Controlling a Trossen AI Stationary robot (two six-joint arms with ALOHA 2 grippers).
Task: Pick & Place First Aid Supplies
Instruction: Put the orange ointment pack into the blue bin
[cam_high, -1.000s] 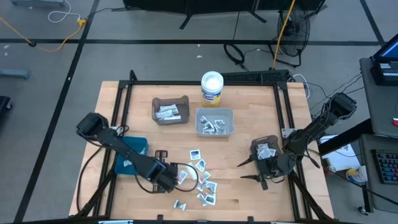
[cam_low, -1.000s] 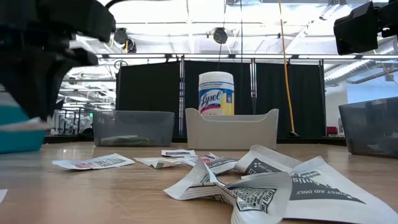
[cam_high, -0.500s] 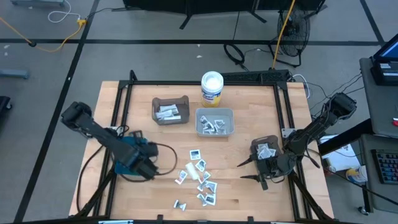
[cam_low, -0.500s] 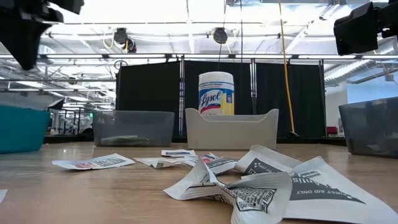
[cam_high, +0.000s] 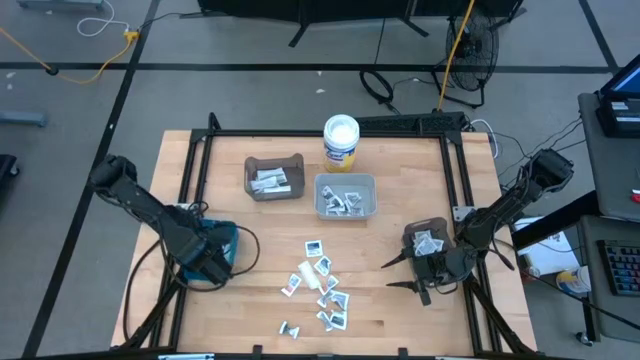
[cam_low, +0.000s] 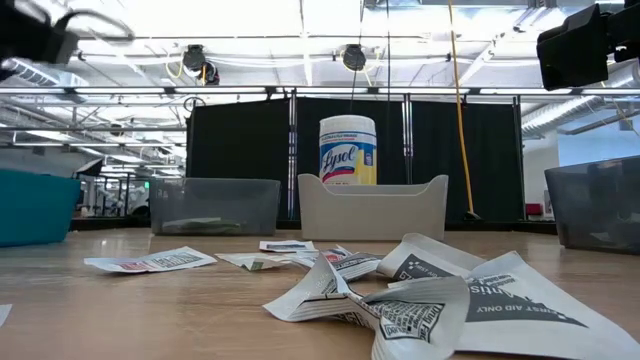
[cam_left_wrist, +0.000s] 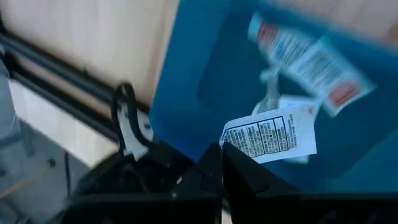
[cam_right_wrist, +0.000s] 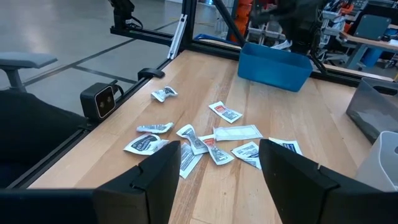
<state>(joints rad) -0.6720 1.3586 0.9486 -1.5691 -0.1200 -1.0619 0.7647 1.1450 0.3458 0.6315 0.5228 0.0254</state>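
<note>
The first aid supplies (cam_high: 320, 285) lie as several small white packets loose on the table's near middle, and show up close in the low view (cam_low: 400, 290) and in the right wrist view (cam_right_wrist: 205, 140). My left gripper (cam_left_wrist: 221, 158) is shut on one white packet with black print (cam_left_wrist: 267, 134), above the blue bin (cam_high: 222, 243) at the table's left. Packets with red print (cam_left_wrist: 311, 59) lie in that bin. My right gripper (cam_high: 392, 275) stands open and holds nothing, beside a dark grey bin (cam_high: 425, 243) at the right. My left gripper pinches the white packet by one corner (cam_left_wrist: 231, 142) between its two shut fingertips. The fingers slant down from above. The rest of the packet sticks out past the fingertips, lifted clear above the blue bin's floor (cam_left_wrist: 211, 81).
A brown bin (cam_high: 273, 177) and a light grey bin (cam_high: 345, 196), both with packets inside, stand at the far middle, with a white round tub (cam_high: 341, 140) behind them. A black frame rail (cam_high: 190, 170) runs along the table's sides. Bare wood lies at the near left.
My left gripper has gone from the loose pile toward the table's left edge and risen, turning as it went, and now hangs over the blue bin with the packet. In the low view it has left the picture upward at the left.
</note>
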